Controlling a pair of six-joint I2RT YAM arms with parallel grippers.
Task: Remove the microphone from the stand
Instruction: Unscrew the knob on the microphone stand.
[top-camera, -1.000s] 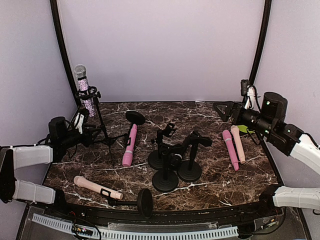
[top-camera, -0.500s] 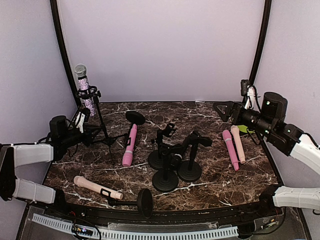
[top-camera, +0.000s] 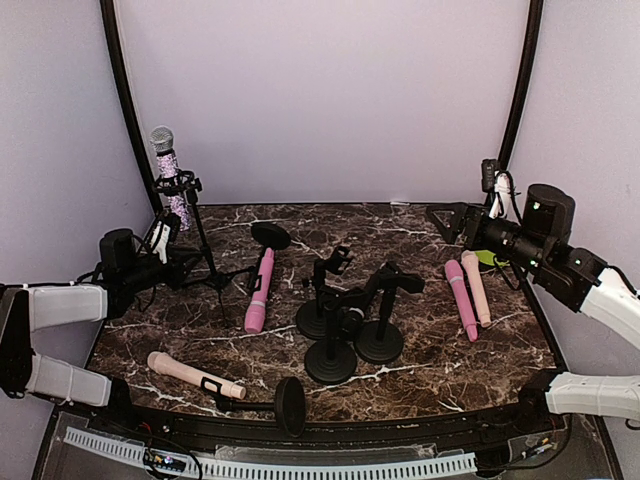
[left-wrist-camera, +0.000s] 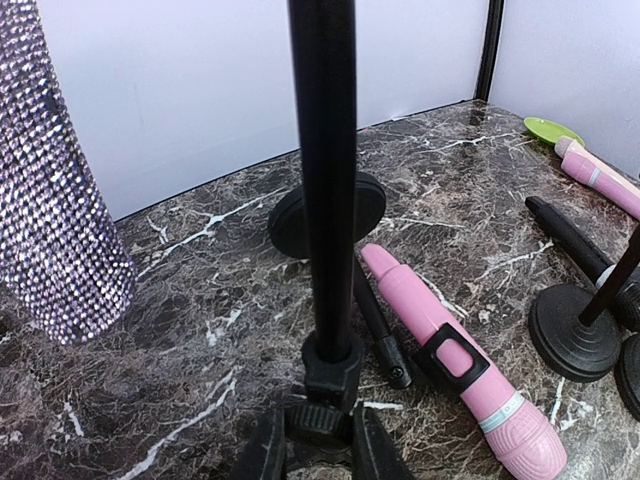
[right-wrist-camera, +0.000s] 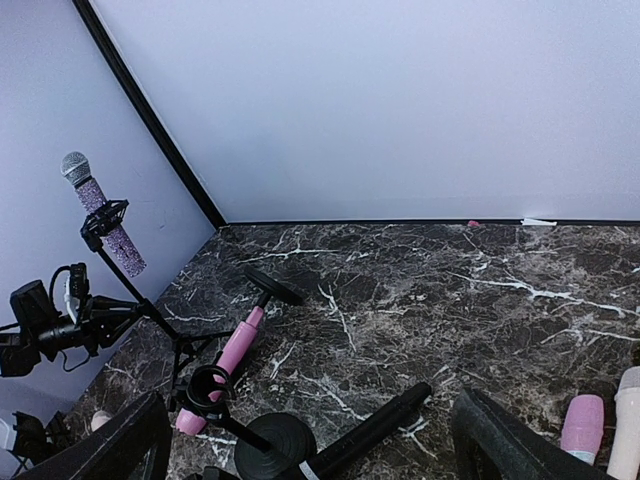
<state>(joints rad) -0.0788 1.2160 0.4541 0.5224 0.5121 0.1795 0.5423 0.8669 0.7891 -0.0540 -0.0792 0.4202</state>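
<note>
Right of the stand (left-wrist-camera: 322, 200), a pink microphone (left-wrist-camera: 450, 370) lies, seemingly clipped.

The top camera looks down from behind at the whole table (top-camera: 440, 350). The left wrist camera sits low, very close to the stand (left-wrist-camera: 322, 200) — the right one sees it too, from far off.

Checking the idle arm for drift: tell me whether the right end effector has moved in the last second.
No. In the top view the right end effector sits at the same spot just left of the black corner post.
</note>
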